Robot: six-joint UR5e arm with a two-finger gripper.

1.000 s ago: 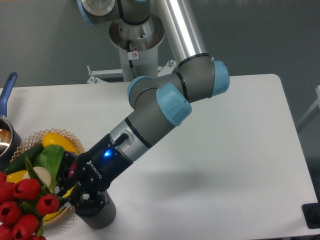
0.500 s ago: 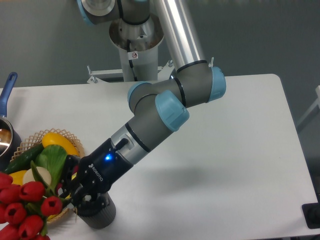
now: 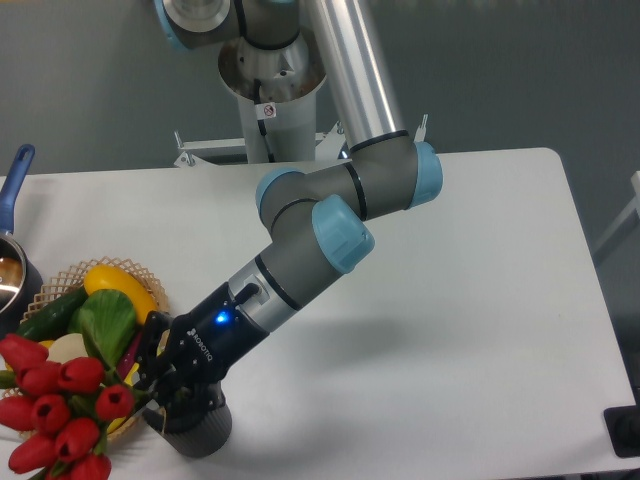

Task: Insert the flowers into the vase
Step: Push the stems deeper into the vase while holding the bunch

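Red tulips: the flowers [image 3: 60,420] hang at the lower left of the view, heads pointing out to the left over the edge of the wicker basket [image 3: 60,283], stems running right toward the gripper [image 3: 160,385].
Dark ribbed cylinder: the vase [image 3: 203,432] stands on the white table [image 3: 450,300] at the bottom of the view, directly under the black wrist, its mouth hidden by the tool.
Pincer: the fingers look closed around the green stems, though the contact itself is dark and partly hidden, so the hold is a judgement.
Step in hand: swinging the bunch upright so the stem ends can enter the vase mouth.
How to do it well: the stems lie close to horizontal, so the wrist probably needs to rotate further until the heads sit above the stem ends; the stem tips should be centred over the mouth before any descent, and the descent should be slow, since a stem catching the rim could tip the vase.
Risk: the tulip heads pass near the toy vegetables [image 3: 105,320] in the basket and could brush them.
Change from earlier: over the last second the bunch has swung lower and slightly right, the heads spreading out more; the elbow has shifted slightly; vase, basket and pot [image 3: 12,265] have stayed put.
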